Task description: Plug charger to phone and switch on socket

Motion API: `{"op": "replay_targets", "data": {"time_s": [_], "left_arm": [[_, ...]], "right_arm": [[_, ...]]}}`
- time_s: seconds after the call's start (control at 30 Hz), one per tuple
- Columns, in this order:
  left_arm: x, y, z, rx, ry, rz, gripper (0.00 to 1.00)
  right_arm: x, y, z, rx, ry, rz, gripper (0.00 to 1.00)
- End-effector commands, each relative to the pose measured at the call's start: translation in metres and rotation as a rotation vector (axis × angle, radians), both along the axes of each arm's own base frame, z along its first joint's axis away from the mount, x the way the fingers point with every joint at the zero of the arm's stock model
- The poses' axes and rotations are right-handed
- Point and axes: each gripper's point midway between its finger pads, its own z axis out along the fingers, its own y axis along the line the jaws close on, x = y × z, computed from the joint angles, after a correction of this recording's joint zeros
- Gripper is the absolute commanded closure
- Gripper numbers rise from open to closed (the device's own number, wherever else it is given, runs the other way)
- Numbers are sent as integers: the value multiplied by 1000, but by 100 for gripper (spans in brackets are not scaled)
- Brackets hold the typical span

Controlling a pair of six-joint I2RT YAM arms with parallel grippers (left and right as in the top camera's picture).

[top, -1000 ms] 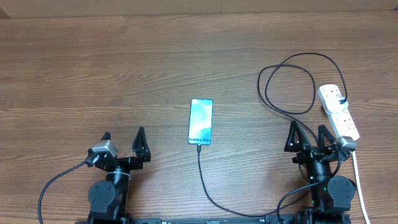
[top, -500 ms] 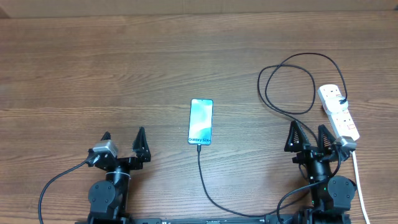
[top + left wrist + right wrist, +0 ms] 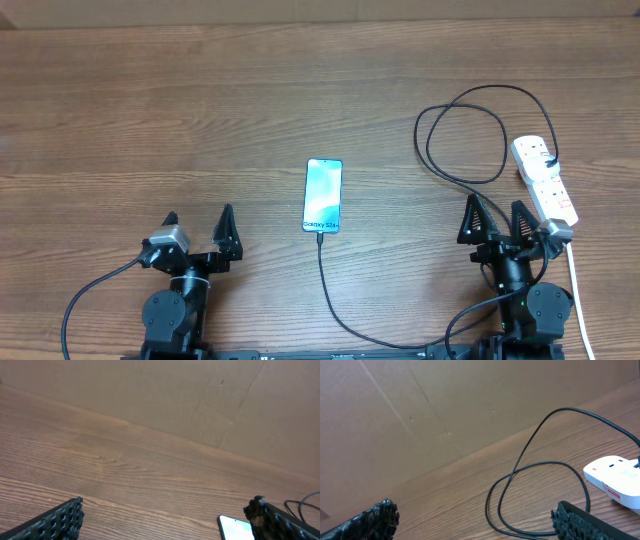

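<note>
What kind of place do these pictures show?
Probably a robot test bench: a wood-grain table, the left gripper and right gripper at its near edge, a plain brown board behind.

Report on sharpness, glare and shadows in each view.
Overhead: evenly lit, sharp, faint shadows, no glare on the phone. Left wrist: soft focus; the phone's screen corner blows out white, the left gripper's fingers blur. Right wrist: the charger reads crisp, the socket slightly overexposed.

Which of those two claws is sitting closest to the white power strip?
The right claw: it sits right beside the power strip, while the left claw is far off, on the other side of the phone.
</note>
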Motion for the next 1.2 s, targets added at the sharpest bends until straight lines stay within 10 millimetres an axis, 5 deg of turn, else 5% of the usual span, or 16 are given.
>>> {"op": "replay_targets", "data": {"time_s": [0.0,0.3,0.53,1.17], "left_arm": [[0,-2,0,14,-6,-12,0],[0,-2,0,14,-6,-11,0],[0,-2,0,14,-6,-12,0],[0,-2,0,14,-6,-11,1]], "right_arm": [[0,-1,-2,3,-5,-8,0],[0,-1,-2,-18,-3,-10,0],[0,12,-2,-225,-15,48,0],[0,14,-2,-222,-18,55,0]]}}
